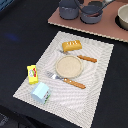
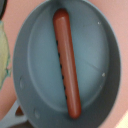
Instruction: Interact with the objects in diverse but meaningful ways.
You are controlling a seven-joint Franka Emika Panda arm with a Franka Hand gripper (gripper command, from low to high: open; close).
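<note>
Wrist view: grey pan seen from above w/ a toy sausage lying lengthwise inside. Sausage prob. light, stiff, smooth plastic, may roll; best pinched across its middle. Hand not visible, so open or closed can't be told. Exterior view: arm cut off above the dark pots at the bench's far edge.

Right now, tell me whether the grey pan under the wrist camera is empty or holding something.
Not empty. The wrist view shows the grey pan holding one toy sausage, lying lengthwise across its floor.
</note>
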